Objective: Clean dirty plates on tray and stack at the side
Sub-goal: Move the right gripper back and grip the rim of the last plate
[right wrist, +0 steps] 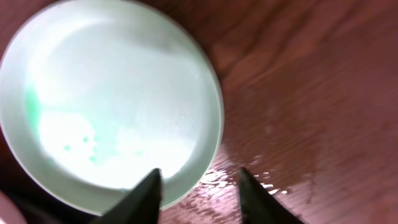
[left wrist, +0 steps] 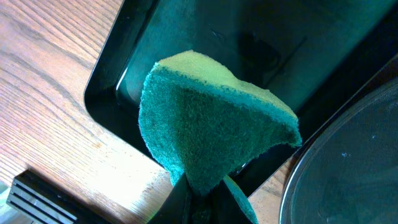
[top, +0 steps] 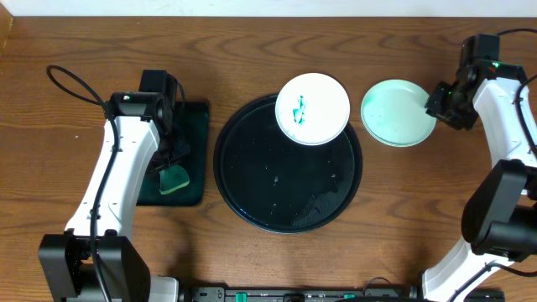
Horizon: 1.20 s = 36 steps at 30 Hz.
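A white plate with green scribbles (top: 312,107) rests on the far rim of the large round black tray (top: 252,180). A wiped plate (top: 398,112) with a pale green tint lies on the table right of the tray; it fills the left half of the right wrist view (right wrist: 112,112). A third plate is not in view. My right gripper (top: 443,104) is open at that plate's right edge, its fingers (right wrist: 198,186) above the rim. My left gripper (top: 172,159) is shut on a green sponge (left wrist: 205,130) above the small rectangular black tray (top: 195,143).
The small rectangular tray (left wrist: 124,68) sits left of the round tray, whose rim shows at the left wrist view's right edge (left wrist: 298,186). The table near the wiped plate looks wet (right wrist: 273,162). A black cable (top: 71,84) loops at far left.
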{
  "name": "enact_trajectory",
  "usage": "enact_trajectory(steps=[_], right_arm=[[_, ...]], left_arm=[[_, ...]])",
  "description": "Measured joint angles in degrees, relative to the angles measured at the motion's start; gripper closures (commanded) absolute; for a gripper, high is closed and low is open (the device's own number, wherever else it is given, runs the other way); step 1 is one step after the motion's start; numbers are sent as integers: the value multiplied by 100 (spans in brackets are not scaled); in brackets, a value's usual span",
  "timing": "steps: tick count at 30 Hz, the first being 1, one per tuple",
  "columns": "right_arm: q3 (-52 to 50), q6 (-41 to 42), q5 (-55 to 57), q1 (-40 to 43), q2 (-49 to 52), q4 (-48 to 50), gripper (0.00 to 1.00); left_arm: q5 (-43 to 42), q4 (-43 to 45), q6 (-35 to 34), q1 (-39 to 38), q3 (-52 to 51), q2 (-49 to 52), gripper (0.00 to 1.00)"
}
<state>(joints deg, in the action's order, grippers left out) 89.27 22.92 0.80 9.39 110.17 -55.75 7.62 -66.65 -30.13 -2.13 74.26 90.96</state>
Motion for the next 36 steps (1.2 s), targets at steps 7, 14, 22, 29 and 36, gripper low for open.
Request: enact_trajectory(steps=[7, 14, 22, 29, 36], right_arm=[[0, -568, -549, -310, 7, -59, 61], [0, -1515, -1239, -835, 0, 229, 53], [0, -2494, -1652, -1685, 2, 798, 37], [0, -2494, -1740, -1808, 203, 1554, 36], [0, -2481, -1996, -1799, 1014, 1939, 39]], left_arm=[[0, 0, 0, 0, 0, 0, 93], [-26, 0, 2, 0, 0, 0, 93], [-131, 2, 17, 0, 0, 0, 93], [-131, 2, 22, 0, 0, 0, 92], [-131, 4, 24, 0, -2, 0, 93]])
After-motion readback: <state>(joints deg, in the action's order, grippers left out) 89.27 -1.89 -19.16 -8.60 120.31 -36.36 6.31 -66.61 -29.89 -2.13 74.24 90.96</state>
